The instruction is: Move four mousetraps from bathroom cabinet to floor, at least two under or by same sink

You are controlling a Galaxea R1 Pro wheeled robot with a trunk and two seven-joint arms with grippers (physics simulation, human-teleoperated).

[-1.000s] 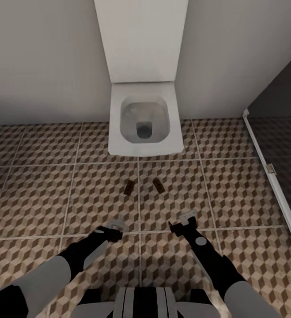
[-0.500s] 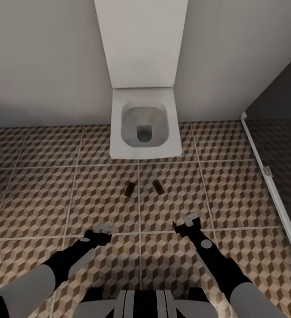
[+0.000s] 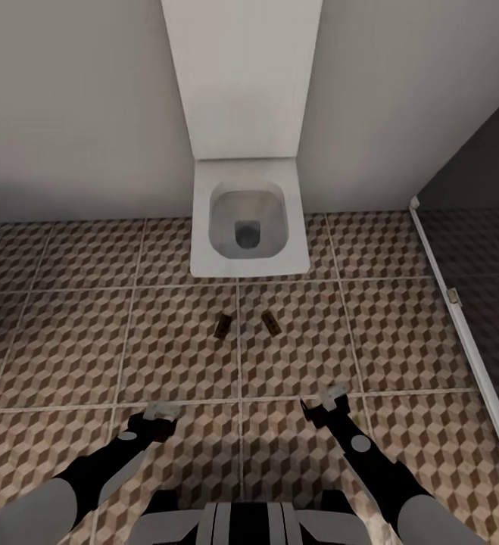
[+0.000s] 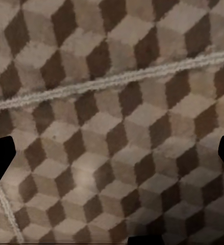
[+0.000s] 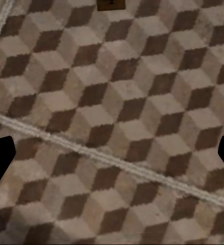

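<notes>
Head view is showing my left gripper [image 3: 160, 412] at lower left of centre, fingers spread and holding nothing, hovering over the bathroom floor [image 3: 67, 341]. Left wrist view is confirming this: both dark finger edges are sitting at opposite frame borders with bare tile [image 4: 112, 132] between them.

Moving right, the left mousetrap [image 3: 222, 327] is lying flat at frame centre, up-frame and right of my left gripper, well apart from it. Its long axis is running nearly up-frame with a slight tilt. A grout line is separating it from the right mousetrap [image 3: 272, 322], whose long axis is tilting the opposite way. Both are small brown wooden slabs with dark metal parts, sitting just below the toilet [image 3: 249, 227], a white, glossy, square-edged bowl against a plain wall.

Further right, my right gripper [image 3: 329, 400] is also spread and empty. The right mousetrap is lying up-frame and left of it, nearer than the other trap is to my left gripper. Right wrist view is catching a mousetrap [image 5: 110, 4] at the top edge, ahead of the fingers.

Floor tiles are large, matt squares printed with a brown, beige and white cube pattern. I am judging that both traps are already placed here; no sink is visible near them.
</notes>
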